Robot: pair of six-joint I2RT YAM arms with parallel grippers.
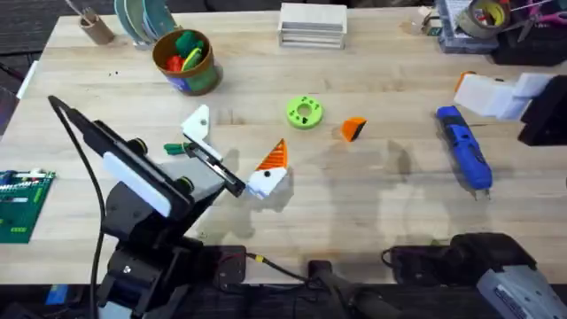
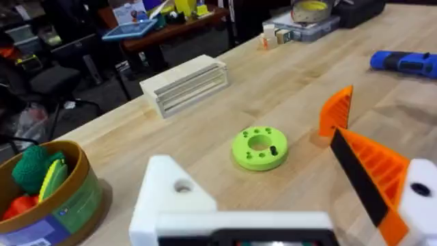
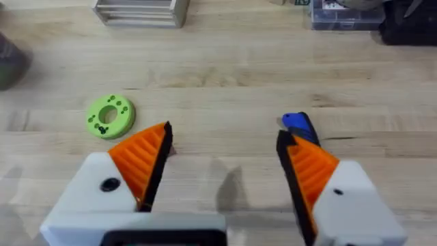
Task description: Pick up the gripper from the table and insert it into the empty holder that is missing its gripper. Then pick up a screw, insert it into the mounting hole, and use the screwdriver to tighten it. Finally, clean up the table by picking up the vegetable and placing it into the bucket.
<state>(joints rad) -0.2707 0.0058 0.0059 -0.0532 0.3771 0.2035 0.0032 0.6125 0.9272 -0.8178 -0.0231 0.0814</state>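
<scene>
The loose orange ribbed gripper (image 1: 353, 128) (image 2: 336, 109) lies on the wooden table (image 1: 390, 195), right of a green disc (image 1: 305, 112). My left gripper (image 1: 233, 149) (image 2: 252, 171) is open and low over the table. One jaw is a bare white holder (image 1: 197, 121) (image 2: 171, 198) with a hole; the other carries an orange pad (image 1: 275, 155) (image 2: 372, 171). The blue screwdriver (image 1: 463, 146) (image 2: 406, 63) (image 3: 297, 123) lies at the right. A green vegetable strand (image 1: 173, 149) peeks out beside the left arm. The bucket (image 1: 184, 60) (image 2: 48, 198) stands back left. My right gripper (image 3: 224, 137) is open and holds nothing.
A white slatted box (image 1: 312, 24) (image 2: 184, 85) stands at the back centre. A white finger of my right gripper hangs at the right edge on its dark arm. A green circuit board (image 1: 18, 204) lies at the left. A tan cup (image 1: 96, 28) stands far back left.
</scene>
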